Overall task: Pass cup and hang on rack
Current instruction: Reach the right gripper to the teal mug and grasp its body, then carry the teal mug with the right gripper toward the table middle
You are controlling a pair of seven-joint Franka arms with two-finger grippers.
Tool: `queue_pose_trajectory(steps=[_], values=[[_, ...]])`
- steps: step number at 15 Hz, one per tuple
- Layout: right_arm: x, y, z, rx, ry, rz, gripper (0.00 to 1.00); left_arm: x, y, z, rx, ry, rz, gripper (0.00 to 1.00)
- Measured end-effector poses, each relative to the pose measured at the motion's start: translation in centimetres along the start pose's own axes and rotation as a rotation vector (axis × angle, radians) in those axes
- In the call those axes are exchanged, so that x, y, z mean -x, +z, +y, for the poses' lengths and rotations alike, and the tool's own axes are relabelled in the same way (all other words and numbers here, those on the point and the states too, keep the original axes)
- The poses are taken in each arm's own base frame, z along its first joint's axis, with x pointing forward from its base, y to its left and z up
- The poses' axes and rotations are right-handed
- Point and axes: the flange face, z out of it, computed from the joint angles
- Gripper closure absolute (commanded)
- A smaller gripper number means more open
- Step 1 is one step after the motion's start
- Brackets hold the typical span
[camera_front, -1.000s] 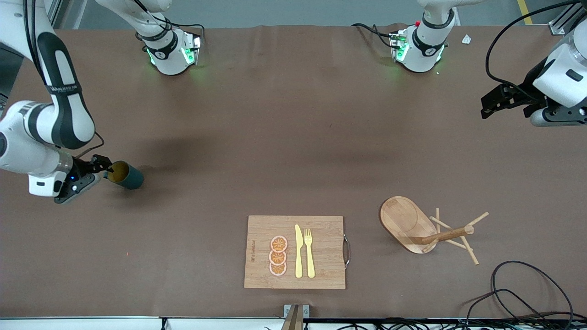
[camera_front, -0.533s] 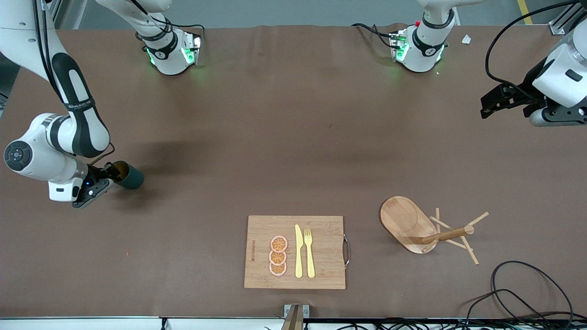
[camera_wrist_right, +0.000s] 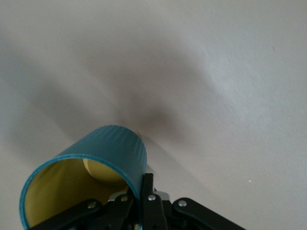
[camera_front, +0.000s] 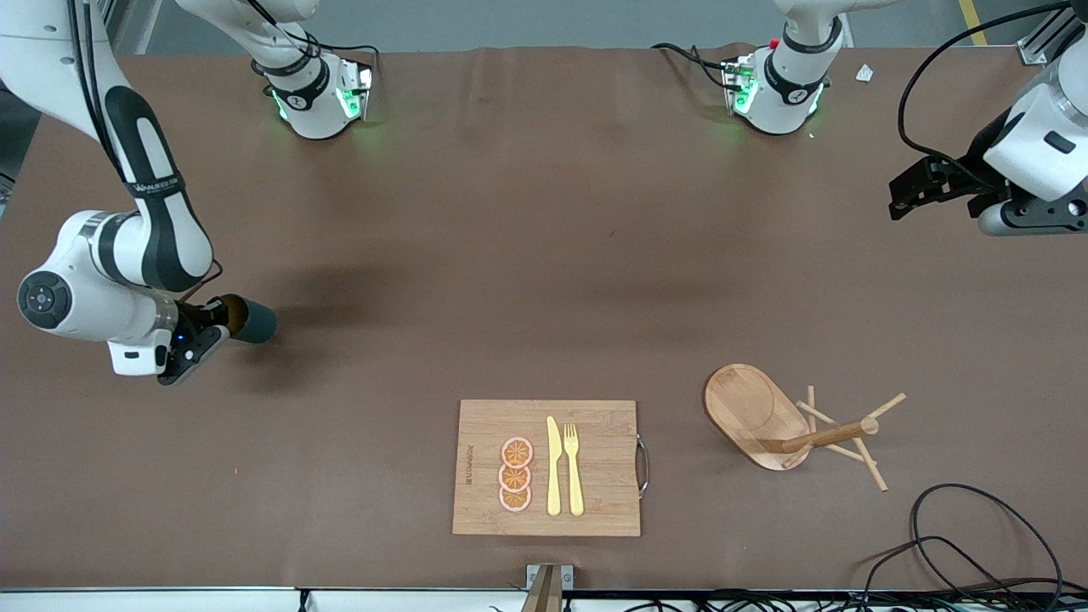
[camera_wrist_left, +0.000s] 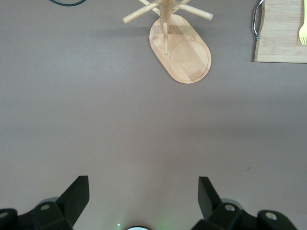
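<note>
one cup [camera_front: 252, 320], yellow inside, pinched in the right gripper [camera_front: 211, 316].

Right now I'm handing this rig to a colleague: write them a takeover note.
Right gripper: shut on the cup's rim, at the right arm's end of the table.
Left gripper: open, empty, waiting over the table at the left arm's end.
Rack: standing beside the cutting board, pegs bare.
Done: cup gripped.
Left: pass to left gripper, hang on rack.
</note>
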Motion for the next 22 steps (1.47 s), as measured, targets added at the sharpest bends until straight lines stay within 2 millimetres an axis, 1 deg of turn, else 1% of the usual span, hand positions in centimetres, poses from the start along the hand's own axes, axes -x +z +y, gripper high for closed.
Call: queue_pose_trajectory(steps=[2, 3, 5, 7, 9, 12, 14, 16, 18, 20, 22], values=[[-2.2, -2.2, -2.1, 0.003, 0.043, -0.001, 1.00, 0.0, 0.0, 0.0, 0.000, 0.000, -0.001, 0.00], [-3.3, -2.8, -3.4, 0.002, 0.071, -0.004, 1.00, 0.0, 0.1, 0.0, 0.000, 0.000, -0.001, 0.00], [-5.7, -3.6, -6.5, -0.012, 0.136, 0.000, 1.00, 0.0, 0.1, 0.0, -0.001, 0.000, -0.004, 0.00], [-8.7, -3.8, -10.1, -0.026, 0.203, 0.007, 1.00, 0.0, 0.3, 0.0, -0.001, 0.000, -0.010, 0.00], [-11.8, -3.6, -14.4, -0.021, 0.280, 0.006, 1.00, 0.1, 0.3, 0.0, -0.002, 0.000, -0.017, 0.00], [-16.7, -4.1, -21.7, -0.004, 0.395, 0.056, 1.00, 0.2, 0.4, -0.1, -0.003, -0.001, -0.020, 0.00], [-19.5, -4.3, -26.6, 0.012, 0.471, 0.103, 1.00, 0.2, 0.4, -0.1, -0.003, -0.001, -0.021, 0.00], [-22.0, -3.8, -30.9, 0.015, 0.554, 0.136, 1.00, 0.2, 0.4, -0.1, -0.003, -0.001, -0.021, 0.00], [-24.4, -2.9, -34.3, 0.013, 0.631, 0.149, 1.00, 0.2, 0.4, -0.1, -0.003, -0.001, -0.021, 0.00], [-26.8, -1.6, -37.0, 0.011, 0.689, 0.152, 1.00, 0.2, 0.4, 0.0, -0.003, 0.000, -0.021, 0.00], [-28.9, -0.1, -39.1, 0.010, 0.733, 0.153, 1.00, 0.2, 0.4, 0.0, -0.003, 0.000, -0.022, 0.00]])
